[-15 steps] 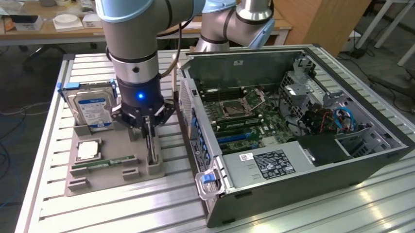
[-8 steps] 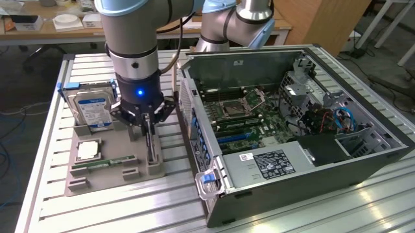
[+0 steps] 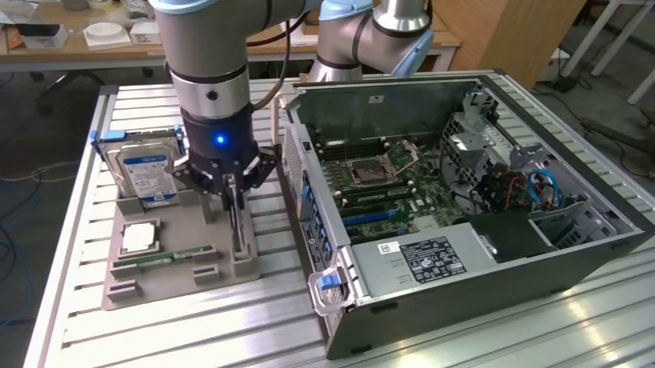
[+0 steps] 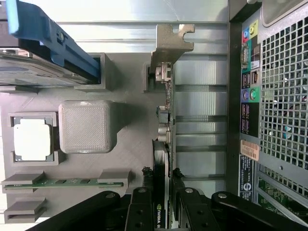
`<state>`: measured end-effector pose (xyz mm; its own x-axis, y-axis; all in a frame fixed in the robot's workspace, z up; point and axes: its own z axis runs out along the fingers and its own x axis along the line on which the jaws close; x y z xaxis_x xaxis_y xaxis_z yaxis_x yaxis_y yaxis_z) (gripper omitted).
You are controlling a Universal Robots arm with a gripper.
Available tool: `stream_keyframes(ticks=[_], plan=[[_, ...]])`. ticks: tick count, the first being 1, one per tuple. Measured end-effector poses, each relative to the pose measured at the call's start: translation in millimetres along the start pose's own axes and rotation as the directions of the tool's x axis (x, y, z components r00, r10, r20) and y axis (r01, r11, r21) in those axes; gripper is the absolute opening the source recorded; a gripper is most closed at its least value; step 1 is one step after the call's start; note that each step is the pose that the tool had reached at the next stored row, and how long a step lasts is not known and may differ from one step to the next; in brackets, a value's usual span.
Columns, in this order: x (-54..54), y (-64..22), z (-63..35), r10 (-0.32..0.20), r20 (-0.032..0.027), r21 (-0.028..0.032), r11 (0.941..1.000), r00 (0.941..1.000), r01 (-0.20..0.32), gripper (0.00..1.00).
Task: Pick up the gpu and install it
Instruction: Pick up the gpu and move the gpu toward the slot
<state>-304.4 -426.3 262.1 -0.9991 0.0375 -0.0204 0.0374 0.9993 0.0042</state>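
First, in the exterior view, the gpu [image 3: 241,234] stands on its long edge in a slot of the grey tray [image 3: 169,218], along the tray edge nearest the open computer case [image 3: 573,268]. Its long axis runs parallel to that edge. The gripper [image 3: 235,201] comes straight down over the card and covers its far end, so its full length cannot be read there. On the same tray, a hard drive [image 3: 143,172] stands upright at the far edge, a processor chip [image 3: 138,236] lies flat near the middle, and a memory stick [image 3: 164,257] lies toward the near edge. The tray rests on a slatted metal table [image 3: 205,330]. Next, in the wrist view, the gpu [image 4: 163,144] is seen edge-on as a thin strip. Its silver bracket [image 4: 169,45] points toward the tray's hard-drive end, level with the hard drive [image 4: 38,72]. The gripper [image 4: 161,174] straddles the card, and the black fingers [image 4: 140,207] sit tight against both faces, clamping it while it is seated in the slot. The card's other end is cut off by the frame beneath the fingers. The tray [image 4: 130,144] shows the processor chip [image 4: 31,139] and the memory stick [image 4: 62,182] on the far side of the card from the case's rear port panel [image 4: 248,96], whose labels are too small to read.
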Motion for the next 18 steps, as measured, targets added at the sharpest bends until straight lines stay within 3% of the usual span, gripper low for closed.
stream_keyframes(ticks=[18], plan=[[-0.4, 0.1, -19.9, 0.0, 0.0, -0.0001, 1.0, 1.0, 0.0, 0.26]])
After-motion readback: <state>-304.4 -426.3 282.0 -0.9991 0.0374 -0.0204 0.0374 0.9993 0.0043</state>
